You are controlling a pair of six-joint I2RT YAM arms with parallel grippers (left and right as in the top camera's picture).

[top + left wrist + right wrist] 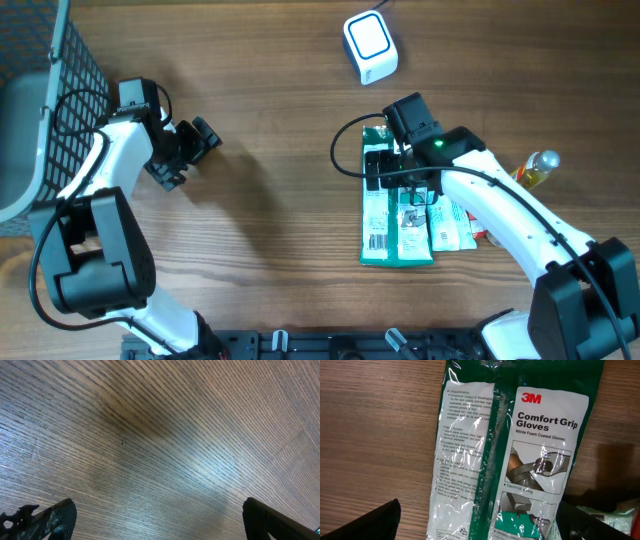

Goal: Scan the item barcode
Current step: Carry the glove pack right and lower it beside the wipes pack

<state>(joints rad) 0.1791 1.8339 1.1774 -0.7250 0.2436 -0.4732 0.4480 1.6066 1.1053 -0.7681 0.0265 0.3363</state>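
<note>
Left end effector (192,152) hangs wide open over bare wood near the left edge of the desk (270,110). Its wrist view shows only wood grain between the two dark fingertips (50,519). Behind its arm, at the far left corner, stands a black wire basket (75,70) with a grey tub (20,130) against it. What either holds cannot be made out.

Right of the middle, close to the far edge, sits a white scanner (370,46) with a blue-rimmed square face.

Nearer the front, right of the middle, the glove packet (520,435) lies flat on the desk, green with white panels under glossy film. Its front panel reads "3M" in red, then "Comfort Grip Gloves" and "Nitrile Foam Coated Gloves", with a small picture captioned "Electrical wiring". The panel to the left carries small print too fine to read. From overhead a barcode (377,240) shows face up on the left strip, toward the packet's near end.

Over the packet's far end the right end effector (398,178) stands wide open, with one finger at each lower corner of the wrist view and the packet between them, gripped by neither.

Just beside the glove packet's right side lie smaller white-and-green packets (450,225), their print unreadable. Further right, partly hidden by the arm, lies a bottle (537,166) of yellow liquid with a clear cap.
</note>
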